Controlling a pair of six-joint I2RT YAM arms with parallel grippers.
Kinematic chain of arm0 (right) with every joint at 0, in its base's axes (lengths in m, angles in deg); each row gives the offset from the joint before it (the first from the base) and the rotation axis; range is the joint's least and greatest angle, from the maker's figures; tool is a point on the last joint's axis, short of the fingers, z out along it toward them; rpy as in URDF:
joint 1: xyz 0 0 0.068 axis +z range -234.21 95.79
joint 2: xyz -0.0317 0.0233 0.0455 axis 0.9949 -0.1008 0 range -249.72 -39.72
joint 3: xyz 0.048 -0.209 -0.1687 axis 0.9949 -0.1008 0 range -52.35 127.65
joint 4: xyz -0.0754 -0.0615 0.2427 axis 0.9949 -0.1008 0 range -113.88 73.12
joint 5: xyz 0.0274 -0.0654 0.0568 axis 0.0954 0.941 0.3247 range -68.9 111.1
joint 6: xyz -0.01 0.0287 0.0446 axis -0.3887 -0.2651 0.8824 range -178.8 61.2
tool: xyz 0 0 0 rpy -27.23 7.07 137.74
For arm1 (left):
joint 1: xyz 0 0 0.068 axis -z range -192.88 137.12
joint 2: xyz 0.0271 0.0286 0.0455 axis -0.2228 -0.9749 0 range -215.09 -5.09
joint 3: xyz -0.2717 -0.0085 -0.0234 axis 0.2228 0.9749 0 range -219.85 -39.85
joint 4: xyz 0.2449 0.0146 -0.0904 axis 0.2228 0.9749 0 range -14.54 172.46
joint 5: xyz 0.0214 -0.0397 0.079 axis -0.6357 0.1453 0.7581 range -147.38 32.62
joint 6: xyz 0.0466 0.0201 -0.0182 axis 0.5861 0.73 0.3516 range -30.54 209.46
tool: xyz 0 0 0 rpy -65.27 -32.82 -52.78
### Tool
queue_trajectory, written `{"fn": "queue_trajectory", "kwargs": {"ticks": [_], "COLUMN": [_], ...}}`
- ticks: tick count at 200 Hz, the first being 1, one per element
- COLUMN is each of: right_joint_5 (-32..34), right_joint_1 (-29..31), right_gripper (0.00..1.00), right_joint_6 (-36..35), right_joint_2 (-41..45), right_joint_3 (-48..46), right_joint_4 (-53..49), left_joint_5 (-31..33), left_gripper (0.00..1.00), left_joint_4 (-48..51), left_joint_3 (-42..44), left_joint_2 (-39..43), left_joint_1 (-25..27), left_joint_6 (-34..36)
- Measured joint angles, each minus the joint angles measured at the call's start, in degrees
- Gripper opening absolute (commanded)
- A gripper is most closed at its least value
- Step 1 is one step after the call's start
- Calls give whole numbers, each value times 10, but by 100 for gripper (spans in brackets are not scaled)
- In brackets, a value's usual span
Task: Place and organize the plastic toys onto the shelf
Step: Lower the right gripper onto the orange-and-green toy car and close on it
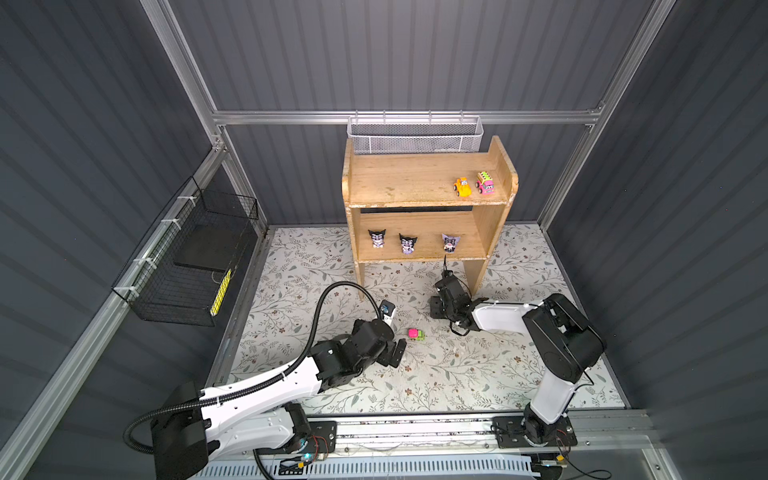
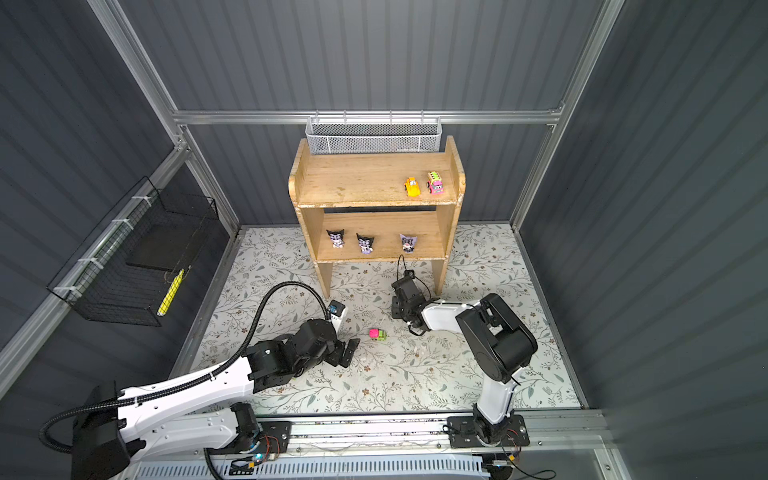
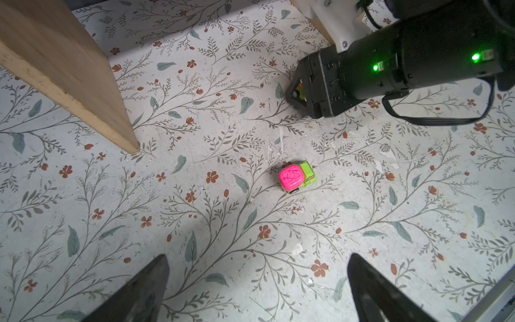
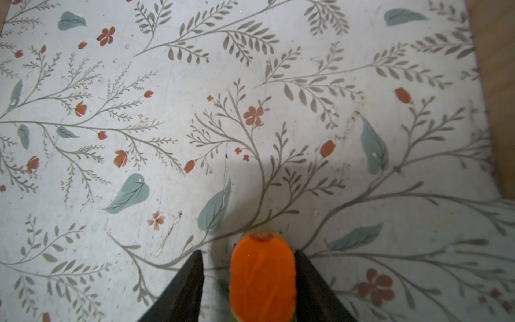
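Note:
The wooden shelf (image 1: 415, 183) holds an orange car (image 1: 462, 187) and a pink car (image 1: 484, 184) on its top tier. Three black-and-lilac figurines (image 1: 407, 243) stand on the lower tier. A pink-and-green car (image 1: 416, 334) (image 3: 296, 177) sits on the floral floor between the arms. My left gripper (image 3: 257, 256) (image 1: 395, 353) is wide open just left of it, with nothing between its fingers. My right gripper (image 4: 248, 252) (image 1: 438, 307) points down at the floor in front of the shelf, straddling an orange-topped car (image 4: 262, 278). One finger touches it and a gap remains on the other side.
A white mesh basket (image 1: 415, 135) hangs behind the shelf. A black wire basket (image 1: 187, 266) holding a yellow item hangs on the left wall. The shelf's leg (image 3: 69, 75) stands close to my left gripper. The right arm's wrist (image 3: 390, 69) is beyond the pink car.

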Motion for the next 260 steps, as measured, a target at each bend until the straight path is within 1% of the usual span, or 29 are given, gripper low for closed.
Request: {"fn": "queue_trajectory", "kwargs": {"ticks": [36,70,112,165,186,220,260], "right_joint_5": [10,17,28,38,40,42,40], "right_joint_1": [7,16,22,22,22,22,22], "right_gripper": [46,41,37,34,34,43,45], "right_joint_6": [2,7,6,6,5,3,4], "right_joint_2": [9,22,50,68,75,76,68], "right_joint_3": [-13,-17,-26,-27,-27,-27,-27], "right_joint_4": [2,-23,-69,-92,-99,-102,-97], "left_joint_5": [-3,-3,-3,1,4,8,8], "left_gripper": [100,100,100,100,100,100,100], "left_joint_4": [2,9,15,38,48,56,66], "left_joint_3": [0,0,1,6,9,12,13], "left_joint_2": [26,45,70,113,129,137,139], "left_joint_1": [0,0,0,0,0,0,0], "left_joint_6": [-6,-12,-15,-22,-26,-27,-29]}}
